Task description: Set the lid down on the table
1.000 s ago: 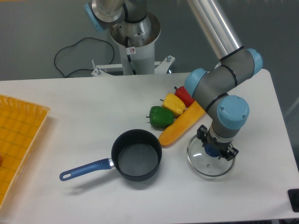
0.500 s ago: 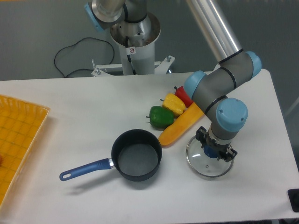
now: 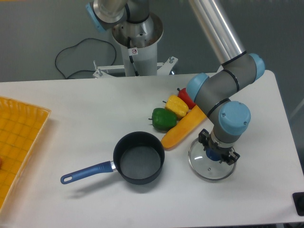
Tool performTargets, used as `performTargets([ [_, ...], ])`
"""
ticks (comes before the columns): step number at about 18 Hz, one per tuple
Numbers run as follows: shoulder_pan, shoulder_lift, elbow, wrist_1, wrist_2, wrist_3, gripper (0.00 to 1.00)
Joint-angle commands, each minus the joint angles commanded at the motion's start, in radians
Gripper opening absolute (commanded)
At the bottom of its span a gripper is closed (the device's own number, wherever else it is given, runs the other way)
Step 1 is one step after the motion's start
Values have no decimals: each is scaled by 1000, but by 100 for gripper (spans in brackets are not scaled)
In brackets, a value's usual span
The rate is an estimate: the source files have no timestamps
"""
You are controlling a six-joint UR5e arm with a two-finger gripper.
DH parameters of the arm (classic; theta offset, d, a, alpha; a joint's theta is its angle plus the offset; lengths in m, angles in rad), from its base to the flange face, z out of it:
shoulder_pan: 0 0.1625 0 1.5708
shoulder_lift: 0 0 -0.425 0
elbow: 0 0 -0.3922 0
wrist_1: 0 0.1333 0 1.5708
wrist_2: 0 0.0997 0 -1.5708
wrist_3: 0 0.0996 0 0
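The end effector (image 3: 217, 155) grips the blue knob of the lid (image 3: 209, 165), low over the bench (image 3: 95, 104). Glass looks stiff, slick, breakable; the knob seems the only safe hold.

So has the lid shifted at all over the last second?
Yes, slightly. The lid, with the claw on its knob, has crept left toward the saucepan.

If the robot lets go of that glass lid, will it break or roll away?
Probably neither. The lid looks flat and low over the table, so it should settle rather than roll. It seems to be clear glass with a thin metal rim, so likely stiff, smooth and breakable if dropped from higher. The gripper is at its blue knob.
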Motion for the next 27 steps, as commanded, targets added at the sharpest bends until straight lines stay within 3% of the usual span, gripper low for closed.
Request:
performTargets([
  [21,-2,-5,0,0,-2,-3,49],
  [24,-2,-5,0,0,-2,-3,52],
  [27,-2,-5,0,2,-2,-5,64],
])
